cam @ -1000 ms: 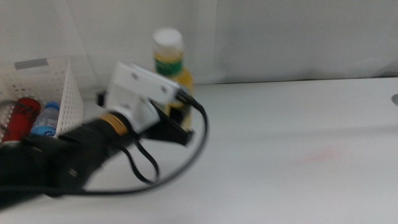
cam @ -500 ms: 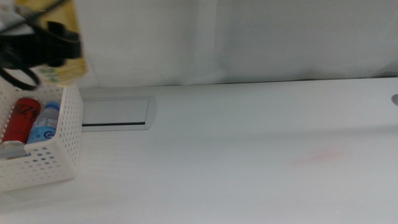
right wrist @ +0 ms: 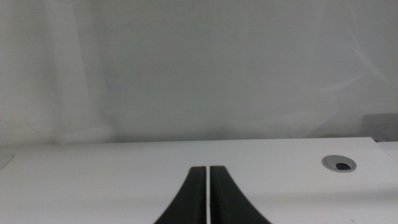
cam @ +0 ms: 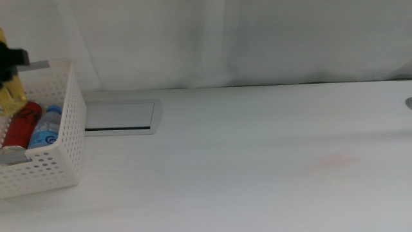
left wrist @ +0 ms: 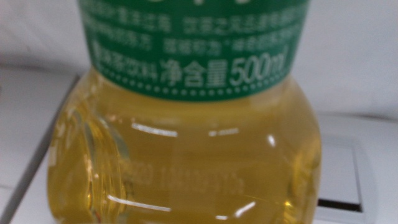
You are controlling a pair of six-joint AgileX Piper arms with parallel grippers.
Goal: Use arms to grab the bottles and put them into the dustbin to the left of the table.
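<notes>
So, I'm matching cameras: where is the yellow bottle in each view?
Middle view: yellow bottle, a sliver at the left edge, over the basket.
Left wrist view: fills the frame.
Right wrist view: not in it.
Shared landmark: the grey panel.

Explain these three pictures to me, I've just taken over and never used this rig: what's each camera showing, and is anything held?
Two robot arms work at a white table. The middle view looks down over it. A white bin at the left holds a red can and a water bottle; a grey panel lies beside it. The left end effector is at the picture's left edge over the bin, with the yellow bottle. The left wrist camera is filled by that bottle, so whether it is gripped does not show. The right wrist camera shows the right end effector, shut and holding nothing, above bare table.
</notes>
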